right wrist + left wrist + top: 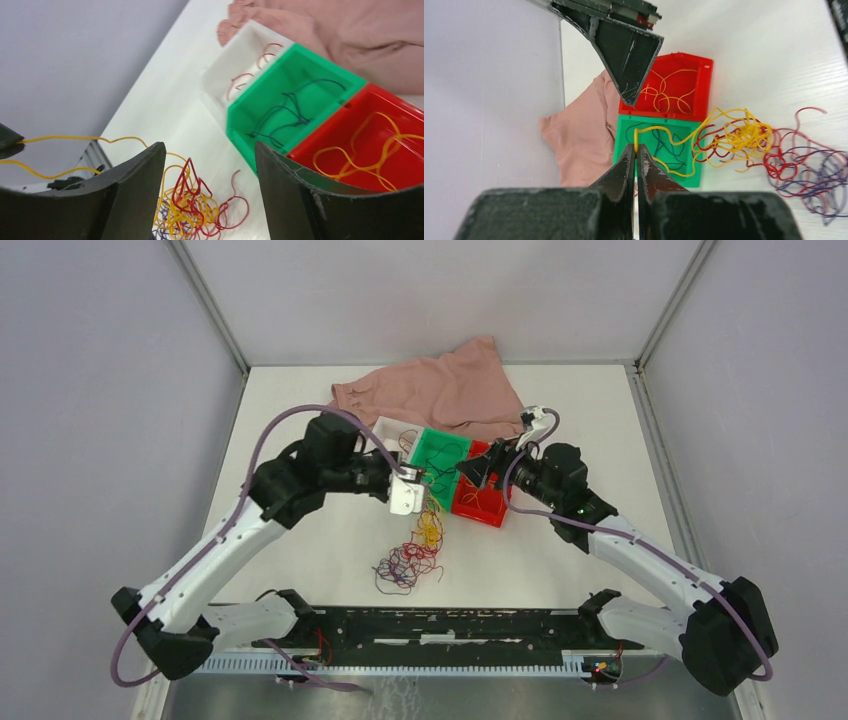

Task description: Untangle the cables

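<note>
The cables (408,562) lie in a loose clump of red, yellow and purple on the bench (330,540), near the arm bases. Just beyond, the left gripper (636,150) is clamped on one yellow strand (636,134) (it trails back to the clump). Then come three bins: the white bin (220,75) holds red strands, the green bin (659,119) blue and the red bin (706,85) yellow. The right gripper (209,147) hangs above them, jaws apart. The cloth (450,390) lies farthest.

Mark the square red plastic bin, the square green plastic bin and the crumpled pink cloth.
square red plastic bin (705,90): left wrist view, right-hand wall.
square green plastic bin (239,127): right wrist view, near outer wall.
crumpled pink cloth (440,390): top external view, middle of the fabric.
</note>
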